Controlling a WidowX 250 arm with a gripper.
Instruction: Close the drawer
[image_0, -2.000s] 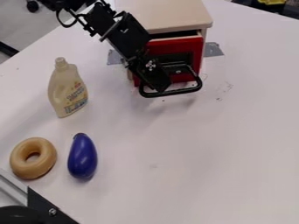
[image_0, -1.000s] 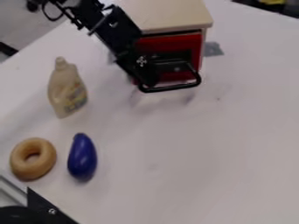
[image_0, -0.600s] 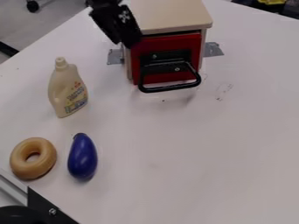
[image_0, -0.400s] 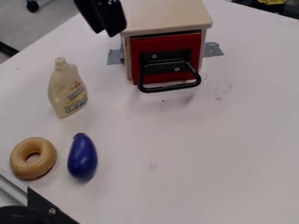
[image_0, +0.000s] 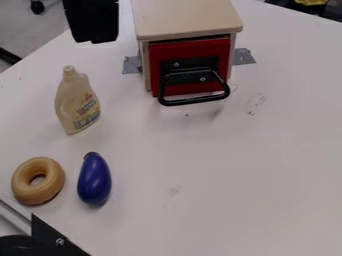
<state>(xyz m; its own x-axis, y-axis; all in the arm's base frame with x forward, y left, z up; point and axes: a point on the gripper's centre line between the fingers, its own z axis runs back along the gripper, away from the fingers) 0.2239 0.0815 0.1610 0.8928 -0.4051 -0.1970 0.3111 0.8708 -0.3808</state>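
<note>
You're holding the black gripper (image_0: 95, 38) at the upper left of the frame, apart from the wooden cabinet (image_0: 187, 20); whether it is clenching or hanging released, you cannot tell from here. The red drawer (image_0: 190, 48) is sitting inside the cabinet at upper centre, a dark gap running above its front, its black handle (image_0: 195, 101) sticking out toward the lower part of the frame.
</note>
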